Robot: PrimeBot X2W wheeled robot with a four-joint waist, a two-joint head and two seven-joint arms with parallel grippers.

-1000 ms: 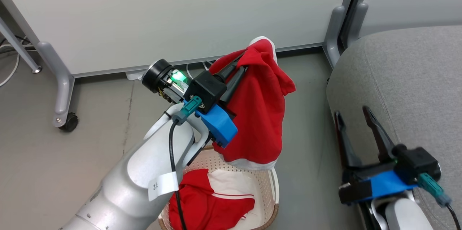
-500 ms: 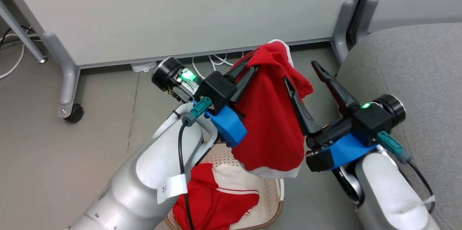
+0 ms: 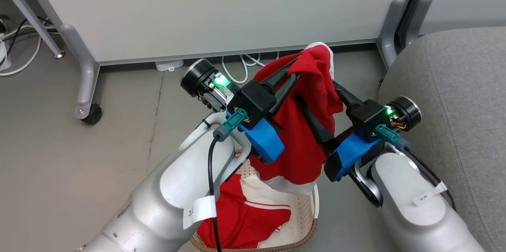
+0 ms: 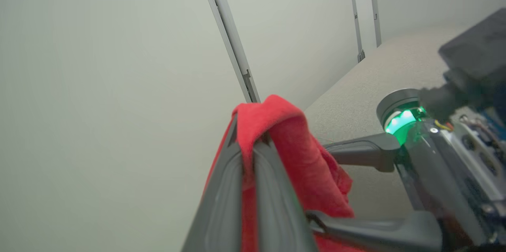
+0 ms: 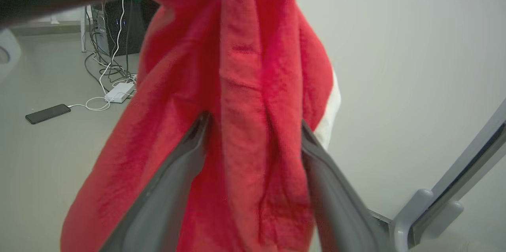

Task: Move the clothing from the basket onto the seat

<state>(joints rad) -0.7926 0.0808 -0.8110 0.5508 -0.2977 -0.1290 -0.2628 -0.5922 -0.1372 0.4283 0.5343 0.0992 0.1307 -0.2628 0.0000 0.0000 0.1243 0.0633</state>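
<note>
Your left hand (image 3: 295, 67) is clenched on the top of a red garment (image 3: 300, 141). In its wrist view the two fingers (image 4: 221, 204) lie pressed together, with a ridge of red cloth pinched between them and bunched over their tips. The garment hangs down from that hand, and its white hem sits just above the basket (image 3: 313, 226).

Your right hand (image 5: 253, 121) is released, spread wide, just to the right of the left hand. A thick fold of the same garment lies between its fingers (image 5: 174, 188). The cloth brushes the inner side of both, but they are not closed on it.

In the head view the tip of the right hand's farther finger goes behind the cloth. Your left forearm (image 3: 185, 188) covers the left part of the basket, and the bottom edge cuts off the basket's near side. In the left wrist view the right hand is blurred.

The basket stands on the floor (image 3: 79, 173) below both hands. In it lies a second red garment (image 3: 245, 220) with a thin white stripe, next to a patch of white cloth; you cannot tell whether that patch belongs to the same piece. The grey sofa (image 3: 454, 86) lies to the right of the right hand.
</note>
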